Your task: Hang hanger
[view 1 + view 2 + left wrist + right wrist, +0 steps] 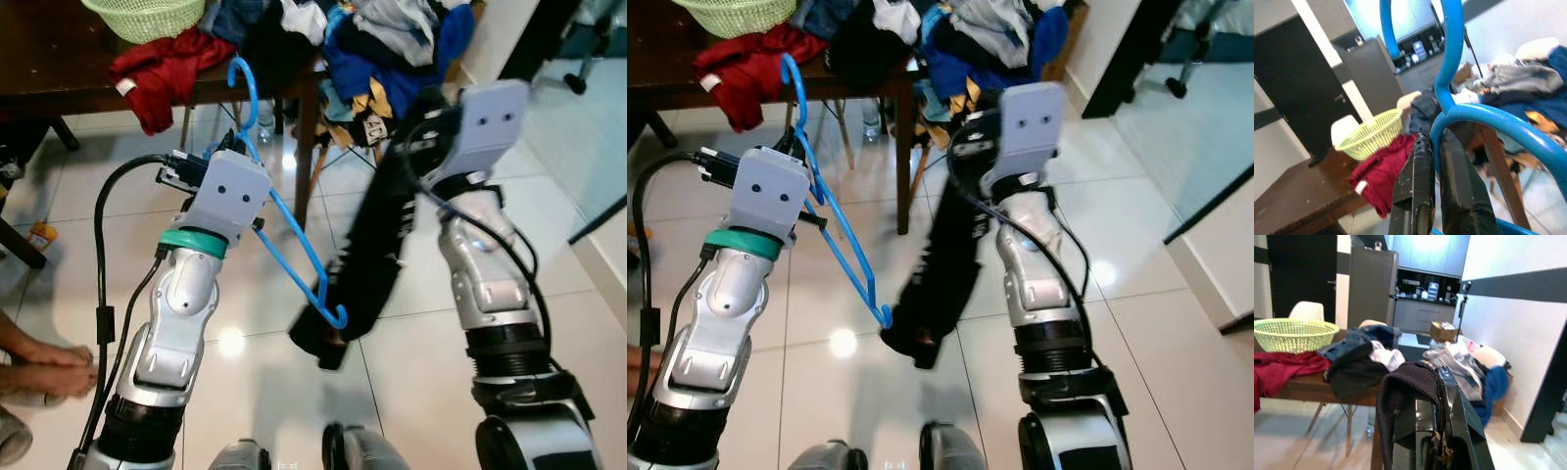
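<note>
My left gripper is shut on a blue plastic hanger, held up in front of me with its hook pointing toward the table. In the left wrist view the hanger's neck rises right beside the black fingers. My right gripper is shut on a dark garment that droops down from it toward the floor, its lower end close to the hanger's far corner. The cloth is draped over the right fingers.
A dark wooden table stands ahead with a green basket, a red cloth and a heap of clothes. A person's bare feet show at the left edge. Glossy white tiles lie underneath.
</note>
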Tool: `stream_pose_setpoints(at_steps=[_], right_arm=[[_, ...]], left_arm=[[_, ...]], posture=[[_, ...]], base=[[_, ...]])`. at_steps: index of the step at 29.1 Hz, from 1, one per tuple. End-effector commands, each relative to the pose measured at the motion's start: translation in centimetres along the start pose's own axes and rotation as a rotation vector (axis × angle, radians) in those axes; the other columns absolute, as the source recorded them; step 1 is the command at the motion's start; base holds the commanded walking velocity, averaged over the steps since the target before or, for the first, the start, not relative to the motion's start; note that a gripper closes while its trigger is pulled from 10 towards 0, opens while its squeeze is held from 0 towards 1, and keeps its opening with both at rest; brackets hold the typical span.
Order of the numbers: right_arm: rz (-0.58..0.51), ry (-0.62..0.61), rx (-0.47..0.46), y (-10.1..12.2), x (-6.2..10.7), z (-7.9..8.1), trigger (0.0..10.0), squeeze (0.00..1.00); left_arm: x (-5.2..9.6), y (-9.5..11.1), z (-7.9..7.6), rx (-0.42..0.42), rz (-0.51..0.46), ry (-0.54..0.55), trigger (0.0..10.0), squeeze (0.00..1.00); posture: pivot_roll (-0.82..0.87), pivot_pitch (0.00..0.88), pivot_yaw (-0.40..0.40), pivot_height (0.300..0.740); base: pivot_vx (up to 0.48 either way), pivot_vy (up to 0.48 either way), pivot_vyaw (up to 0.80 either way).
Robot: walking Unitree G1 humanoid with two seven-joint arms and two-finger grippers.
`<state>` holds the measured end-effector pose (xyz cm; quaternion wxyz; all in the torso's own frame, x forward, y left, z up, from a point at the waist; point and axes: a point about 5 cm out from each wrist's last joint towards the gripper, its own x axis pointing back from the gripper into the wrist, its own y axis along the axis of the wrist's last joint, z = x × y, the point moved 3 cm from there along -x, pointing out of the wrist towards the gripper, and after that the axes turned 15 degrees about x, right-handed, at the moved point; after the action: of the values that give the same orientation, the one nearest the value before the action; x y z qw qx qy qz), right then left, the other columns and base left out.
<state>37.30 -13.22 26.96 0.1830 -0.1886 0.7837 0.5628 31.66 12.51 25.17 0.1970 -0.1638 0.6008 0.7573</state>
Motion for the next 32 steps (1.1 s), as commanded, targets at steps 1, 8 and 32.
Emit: stream_pose_setpoints(at_steps=[1,8,32], right_arm=[[-0.02,-0.001,-0.021,0.5,-0.1,0.4,10.0,0.0],[-0.125,-0.028,-0.038,3.7,-1.8,-0.6,10.0,0.0],[-0.493,-0.108,-0.146,16.2,-9.0,-4.4,10.0,0.0]], left_arm=[[0.3,-0.3,0.0,-0.014,0.014,0.003,10.0,0.0],[0.3,0.2,-0.3,-0.032,-0.013,-0.016,10.0,0.0],[1.3,1.7,-0.8,-0.157,-0.123,-0.032,10.0,0.0]], posture=[[0.0,0.1,0.002,0.74],[-0.01,0.1,0.004,0.74],[0.02,0.064,-0.007,0.74]], base=[[0.45,0.0,0.0],[0.45,0.0,0.0],[0.449,0.0,0.0]])
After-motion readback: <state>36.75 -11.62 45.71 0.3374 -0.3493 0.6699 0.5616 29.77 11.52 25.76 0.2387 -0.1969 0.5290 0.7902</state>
